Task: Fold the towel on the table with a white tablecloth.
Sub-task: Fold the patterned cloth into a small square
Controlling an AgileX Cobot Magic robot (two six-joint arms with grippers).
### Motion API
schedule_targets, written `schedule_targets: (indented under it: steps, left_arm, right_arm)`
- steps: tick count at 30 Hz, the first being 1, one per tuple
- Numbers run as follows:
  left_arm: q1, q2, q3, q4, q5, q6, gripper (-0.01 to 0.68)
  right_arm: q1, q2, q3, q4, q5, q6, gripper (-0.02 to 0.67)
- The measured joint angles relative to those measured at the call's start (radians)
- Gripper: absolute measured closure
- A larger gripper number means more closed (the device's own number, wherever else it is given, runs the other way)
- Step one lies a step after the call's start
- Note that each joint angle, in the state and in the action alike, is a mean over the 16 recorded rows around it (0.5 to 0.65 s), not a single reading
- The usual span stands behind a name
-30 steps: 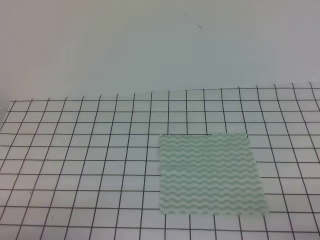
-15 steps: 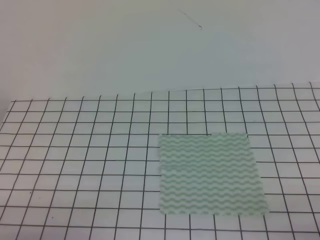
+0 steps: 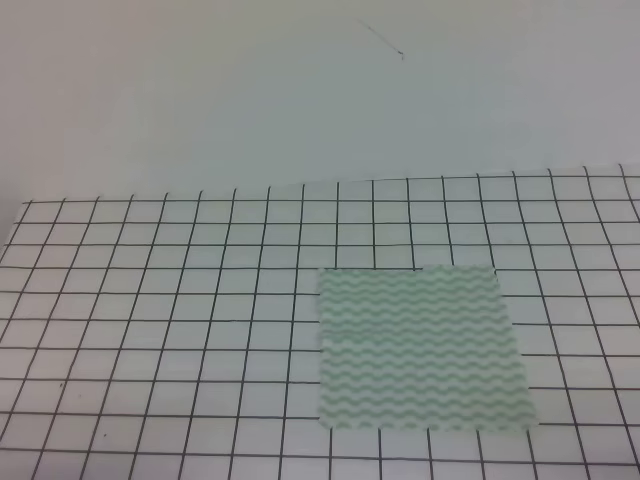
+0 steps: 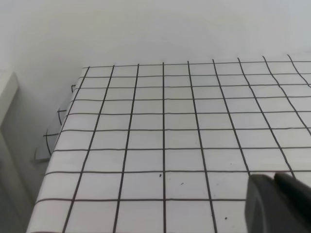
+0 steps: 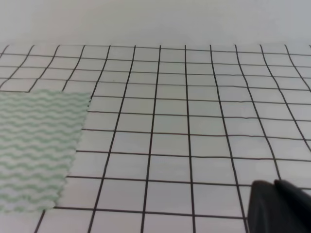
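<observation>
The towel (image 3: 423,347) lay flat and unfolded on the white tablecloth (image 3: 160,330), right of the middle of the worktop (image 3: 120,250) and toward its near side in the high view. Its four edges ran roughly along the grid lines; the left edge looked slightly uneven and the near left corner rounded. Nothing rested on it or touched its edges.

Open gridded cloth surrounded the towel on all sides, with the widest stretch to its left and a narrower band to its right. The far edge of the worktop met a plain pale wall (image 3: 300,100), which bore a thin dark mark high up.

In the left wrist view the tablecloth hung over the left edge of the worktop, its corner drooping in folds, and a pale upright surface (image 4: 7,126) stood just beside that edge. A dark part of the left tool (image 4: 277,204) showed only at the lower right corner of that view, above bare cloth; whether it was wide or narrow could not be told.

In the right wrist view the towel's right edge and far right corner lay at the left, with bare grid squares between them and the dark part of the right tool (image 5: 279,206) at the lower right. Its spread could not be told either. Neither tool appeared in the high view.
</observation>
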Motion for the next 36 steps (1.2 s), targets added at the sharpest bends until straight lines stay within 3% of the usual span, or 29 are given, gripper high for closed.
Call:
schedule_targets:
  steps: [5,10,19,28,36]
  left_arm:
    - [0.000,0.000,0.000,-0.063,0.000,0.000,0.675]
    - [0.000,0.000,0.000,-0.177,-0.005,-0.001,0.675]
    - [0.000,0.000,0.000,-0.541,-0.018,-0.002,0.675]
    - [0.000,0.000,0.000,-0.890,-0.028,-0.002,0.675]
    - [0.000,0.000,0.000,-1.001,-0.028,0.005,0.675]
  right_arm:
    - [0.000,0.000,0.000,0.123,-0.052,0.006,0.650]
    - [0.000,0.000,0.000,0.362,-0.152,0.021,0.650]
    - [0.000,0.000,0.000,0.744,-0.334,0.046,0.650]
    - [0.000,0.000,0.000,0.806,-0.370,0.047,0.650]
    - [0.000,0.001,-0.020,0.804,-0.314,-0.038,0.650]
